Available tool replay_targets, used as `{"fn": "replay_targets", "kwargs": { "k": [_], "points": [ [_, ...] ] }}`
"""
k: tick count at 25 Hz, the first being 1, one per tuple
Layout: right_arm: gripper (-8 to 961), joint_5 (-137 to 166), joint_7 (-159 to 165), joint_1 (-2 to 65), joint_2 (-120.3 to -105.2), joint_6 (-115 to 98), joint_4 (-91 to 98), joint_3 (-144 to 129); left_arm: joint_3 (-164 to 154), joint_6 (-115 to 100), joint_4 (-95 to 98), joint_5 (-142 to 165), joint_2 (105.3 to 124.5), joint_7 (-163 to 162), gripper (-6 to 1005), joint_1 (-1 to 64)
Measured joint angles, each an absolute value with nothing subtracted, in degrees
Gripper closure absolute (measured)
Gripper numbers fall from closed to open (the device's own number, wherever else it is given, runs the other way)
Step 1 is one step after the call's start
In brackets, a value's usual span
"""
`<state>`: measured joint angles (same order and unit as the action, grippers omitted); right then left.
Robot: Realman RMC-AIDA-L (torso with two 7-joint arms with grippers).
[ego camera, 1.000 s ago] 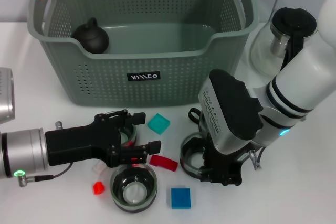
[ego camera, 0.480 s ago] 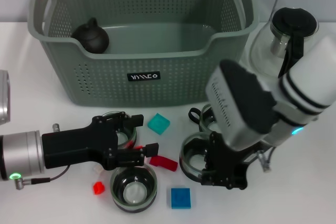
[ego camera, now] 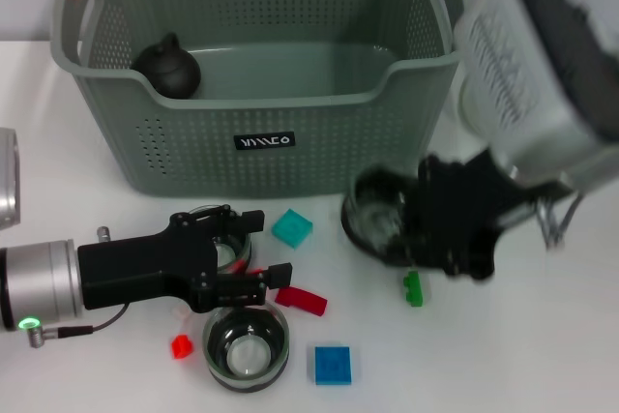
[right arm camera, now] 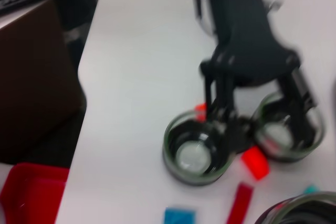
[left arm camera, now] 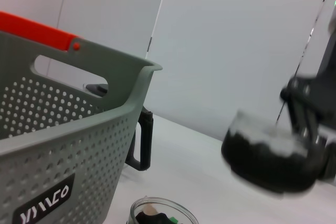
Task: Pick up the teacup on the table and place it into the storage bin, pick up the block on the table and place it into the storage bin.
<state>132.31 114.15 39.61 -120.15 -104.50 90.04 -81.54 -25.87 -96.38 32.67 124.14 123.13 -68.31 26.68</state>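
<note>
Glass teacup (ego camera: 375,222) is held clamped in the right gripper (ego camera: 411,229), lifted just before the storage bin (ego camera: 261,142), not yet inside. Other cups and blocks are left on the table (ego camera: 542,336). The left gripper (ego camera: 253,250) is open and empty above the table.

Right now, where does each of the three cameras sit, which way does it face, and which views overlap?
Head view: on the robot's head, facing forward and down at the grey-green perforated storage bin; the left gripper and right gripper both show.
Left wrist view: low on the left arm, looking along the bin's front wall at the right gripper carrying a glass teacup.
Right wrist view: raised above the table, looking down at the left gripper.
Shared: head and left wrist both show that teacup.
</note>
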Motion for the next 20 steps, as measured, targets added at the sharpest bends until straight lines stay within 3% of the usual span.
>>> {"fn": "replay_targets", "kwargs": {
  "k": [9,14,20],
  "points": [
    [892,125.4,115.8,46.9,-120.29,-99.4,93.3,-70.3,-25.9,-96.8,32.6,124.1,123.31,-68.3,141,26.9],
    [891,125.6,116.7,51.1,-120.01,-84.1,82.5,-66.2,-25.8,-96.6,32.6,123.9,123.5,-68.2,141,27.0],
    [890,125.6,110.4,59.1,-117.3,-66.7,56.8,-62.7,-25.8,-96.2,32.3,123.9,123.68,-67.4,141,27.3]
  ]
}}
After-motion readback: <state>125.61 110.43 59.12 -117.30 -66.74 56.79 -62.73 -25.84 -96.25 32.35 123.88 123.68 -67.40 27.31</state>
